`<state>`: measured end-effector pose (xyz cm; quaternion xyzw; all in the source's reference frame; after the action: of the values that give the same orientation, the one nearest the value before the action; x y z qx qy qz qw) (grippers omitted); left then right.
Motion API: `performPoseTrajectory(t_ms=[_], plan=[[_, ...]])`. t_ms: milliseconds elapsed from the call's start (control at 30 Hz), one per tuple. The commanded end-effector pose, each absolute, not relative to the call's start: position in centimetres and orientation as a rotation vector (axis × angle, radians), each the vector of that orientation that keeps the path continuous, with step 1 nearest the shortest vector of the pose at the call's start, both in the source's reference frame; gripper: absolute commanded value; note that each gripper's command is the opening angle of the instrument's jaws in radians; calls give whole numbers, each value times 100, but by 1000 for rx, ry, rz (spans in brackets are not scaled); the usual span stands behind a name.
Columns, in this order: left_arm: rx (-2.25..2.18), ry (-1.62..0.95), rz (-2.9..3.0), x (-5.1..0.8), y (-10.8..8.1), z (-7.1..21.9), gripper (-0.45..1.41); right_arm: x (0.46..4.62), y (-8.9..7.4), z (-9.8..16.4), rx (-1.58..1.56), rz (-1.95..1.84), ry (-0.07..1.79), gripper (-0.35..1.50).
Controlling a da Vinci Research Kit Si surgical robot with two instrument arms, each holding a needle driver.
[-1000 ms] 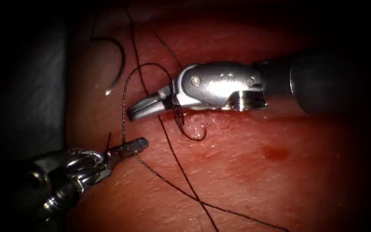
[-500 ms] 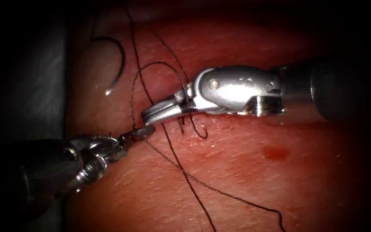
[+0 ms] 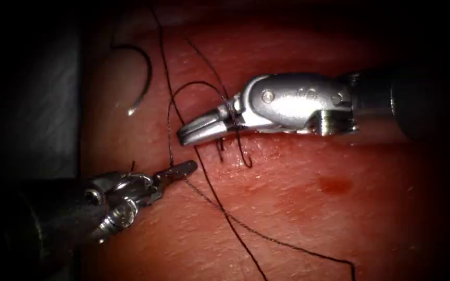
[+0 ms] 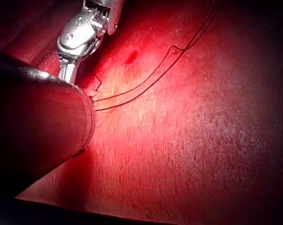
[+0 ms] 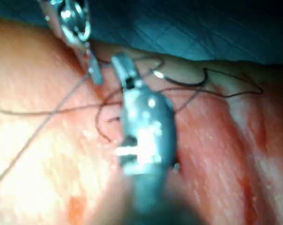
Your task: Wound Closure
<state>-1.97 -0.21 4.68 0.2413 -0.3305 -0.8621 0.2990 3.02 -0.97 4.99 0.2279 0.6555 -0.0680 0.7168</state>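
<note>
Since a second ago the right tool [image 3: 200,130] has drawn back rightward, thread [image 3: 204,187] looped round its closed, empty-looking jaws. Left tool [image 3: 179,169], jaws shut on the thread, has edged right. Needle [image 3: 142,78] lies free on the tissue [image 3: 298,208] near its far left edge. Thread looks limp and slippery; best gripped short.

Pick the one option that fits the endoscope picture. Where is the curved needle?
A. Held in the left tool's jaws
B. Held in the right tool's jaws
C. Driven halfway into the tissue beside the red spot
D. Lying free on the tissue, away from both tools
D: the needle lies loose on the tissue, apart from the right tool and the left tool, which grips thread.
</note>
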Motion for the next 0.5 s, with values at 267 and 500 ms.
performPoseTrajectory(t_ms=[267, 500], plan=[[668, -881, -2277, -227, -23, 481, -45, 316, -119, 503, 489, -133, 1480, -35], [686, -869, -2278, -239, -30, 465, -45, 323, -111, 505, 394, -19, 1446, 7]])
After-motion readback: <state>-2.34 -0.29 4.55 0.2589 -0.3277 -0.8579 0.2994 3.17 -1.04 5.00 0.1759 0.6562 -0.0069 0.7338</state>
